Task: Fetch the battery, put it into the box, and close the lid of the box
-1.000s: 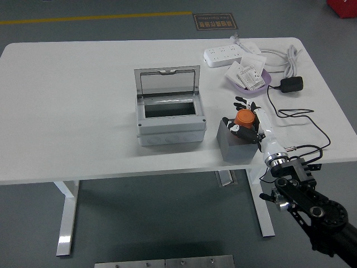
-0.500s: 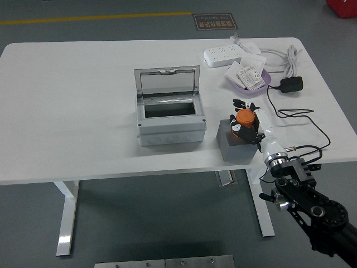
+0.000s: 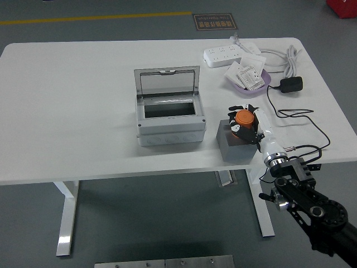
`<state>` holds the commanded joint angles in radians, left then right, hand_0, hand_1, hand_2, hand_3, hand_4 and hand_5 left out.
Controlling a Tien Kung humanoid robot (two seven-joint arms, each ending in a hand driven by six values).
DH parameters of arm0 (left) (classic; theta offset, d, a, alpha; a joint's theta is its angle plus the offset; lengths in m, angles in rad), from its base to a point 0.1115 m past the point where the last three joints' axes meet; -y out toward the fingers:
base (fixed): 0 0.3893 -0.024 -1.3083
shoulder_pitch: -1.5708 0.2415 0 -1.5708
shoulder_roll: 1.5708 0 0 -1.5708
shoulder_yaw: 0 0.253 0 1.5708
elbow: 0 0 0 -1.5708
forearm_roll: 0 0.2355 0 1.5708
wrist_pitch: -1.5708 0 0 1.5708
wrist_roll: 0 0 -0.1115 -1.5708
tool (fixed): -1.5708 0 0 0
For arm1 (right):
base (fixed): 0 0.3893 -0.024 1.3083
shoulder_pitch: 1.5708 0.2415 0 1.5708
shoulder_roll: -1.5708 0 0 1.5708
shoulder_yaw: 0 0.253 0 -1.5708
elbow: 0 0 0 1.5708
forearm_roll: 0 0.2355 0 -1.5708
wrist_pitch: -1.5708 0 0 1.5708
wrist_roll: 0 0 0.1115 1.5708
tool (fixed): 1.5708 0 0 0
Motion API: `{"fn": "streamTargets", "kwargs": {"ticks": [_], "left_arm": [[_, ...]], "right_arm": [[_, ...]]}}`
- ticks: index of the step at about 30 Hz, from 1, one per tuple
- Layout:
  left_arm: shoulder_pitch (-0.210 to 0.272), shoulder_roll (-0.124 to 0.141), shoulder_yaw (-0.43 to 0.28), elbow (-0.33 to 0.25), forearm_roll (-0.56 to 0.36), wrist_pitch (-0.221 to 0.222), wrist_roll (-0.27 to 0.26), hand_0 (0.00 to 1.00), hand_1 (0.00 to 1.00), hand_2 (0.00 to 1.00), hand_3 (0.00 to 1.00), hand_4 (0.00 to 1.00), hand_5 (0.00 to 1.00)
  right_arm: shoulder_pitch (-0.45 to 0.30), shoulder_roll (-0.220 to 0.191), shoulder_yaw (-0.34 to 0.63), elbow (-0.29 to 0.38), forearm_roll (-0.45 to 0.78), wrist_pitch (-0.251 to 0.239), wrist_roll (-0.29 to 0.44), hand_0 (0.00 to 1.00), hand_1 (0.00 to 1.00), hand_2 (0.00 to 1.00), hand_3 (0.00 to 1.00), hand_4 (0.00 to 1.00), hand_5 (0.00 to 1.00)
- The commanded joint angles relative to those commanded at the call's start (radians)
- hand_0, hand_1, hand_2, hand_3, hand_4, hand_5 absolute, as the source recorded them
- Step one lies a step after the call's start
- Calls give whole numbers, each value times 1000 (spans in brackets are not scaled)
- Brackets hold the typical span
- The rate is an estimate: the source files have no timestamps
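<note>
Evidently the fetch step is in hand; right of centre, the right hand [image 3: 246, 124] has its black-tipped fingers curled round the battery [image 3: 243, 117], an orange cylinder standing over a matte grey block [image 3: 234, 146], though whether it has left the block I cannot tell; the next move calls for a lift, then a carry leftward to the box [image 3: 169, 114], a pale grey plastic enclosure at centre frame; its clear hinged lid [image 3: 167, 82] stands upright, leaving the rectangular opening free.
</note>
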<state>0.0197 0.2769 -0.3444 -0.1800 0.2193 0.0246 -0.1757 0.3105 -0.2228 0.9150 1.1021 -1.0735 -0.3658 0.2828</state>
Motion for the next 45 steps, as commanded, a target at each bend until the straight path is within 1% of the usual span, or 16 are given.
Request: {"fn": "streamTargets", "kwargs": {"ticks": [2, 3, 8, 9, 21, 26, 27, 32, 33, 38, 39, 44, 45], "left_arm": [[0, 0, -4, 0, 5, 0, 1, 573, 587, 504, 555, 523, 2], [0, 0, -6, 0, 7, 1, 1, 573, 587, 504, 555, 523, 2], [1, 0, -11, 0, 15, 1, 2, 573, 587, 504, 555, 523, 2], [1, 0, -12, 0, 17, 1, 2, 573, 587, 504, 555, 523, 2], [2, -1, -19, 0, 28, 4, 2, 573, 587, 504, 555, 523, 2], [4, -1, -26, 0, 36, 7, 1, 573, 587, 504, 555, 523, 2], [4, -2, -27, 0, 37, 8, 0, 573, 587, 504, 555, 523, 2], [4, -1, -31, 0, 41, 12, -3, 573, 587, 504, 555, 523, 2], [4, -1, -31, 0, 41, 13, -3, 573, 587, 504, 555, 523, 2], [4, -1, -37, 0, 46, 16, -3, 573, 587, 504, 555, 523, 2], [3, -1, -39, 0, 48, 16, -3, 573, 587, 504, 555, 523, 2], [4, -2, -53, 0, 60, 16, 3, 573, 587, 504, 555, 523, 2], [4, -1, -56, 0, 64, 16, 5, 573, 587, 504, 555, 523, 2]], "right_arm": [[2, -1, 0, 5, 0, -2, 0, 752, 574, 440, 352, 137, 2], [3, -1, 1, 7, 0, -3, 0, 594, 412, 348, 285, 36, 2], [8, -4, 4, 17, 1, -9, 1, 594, 412, 348, 285, 36, 2], [9, -5, 5, 18, 1, -10, 1, 550, 353, 315, 253, 2, 2], [17, -10, 15, 33, -10, -16, -2, 553, 352, 302, 245, 2, 2], [15, -13, 17, 61, -23, -21, -1, 553, 352, 302, 245, 2, 2], [16, -15, 16, 67, -28, -22, -1, 407, 312, 302, 245, 2, 2], [19, -22, 6, 105, -56, -31, -11, 407, 312, 302, 245, 2, 2], [21, -24, 2, 117, -72, -37, -18, 112, 212, 302, 241, 2, 2], [47, -42, -28, 175, -175, -57, -65, 112, 212, 302, 241, 2, 2], [53, -45, -33, 182, -189, -59, -72, 15, 179, 305, 242, 2, 2], [109, -59, -68, 212, -233, -61, -101, 15, 179, 305, 242, 2, 2], [123, -60, -76, 216, -240, -60, -107, 2, 133, 310, 242, 2, 2]]}}
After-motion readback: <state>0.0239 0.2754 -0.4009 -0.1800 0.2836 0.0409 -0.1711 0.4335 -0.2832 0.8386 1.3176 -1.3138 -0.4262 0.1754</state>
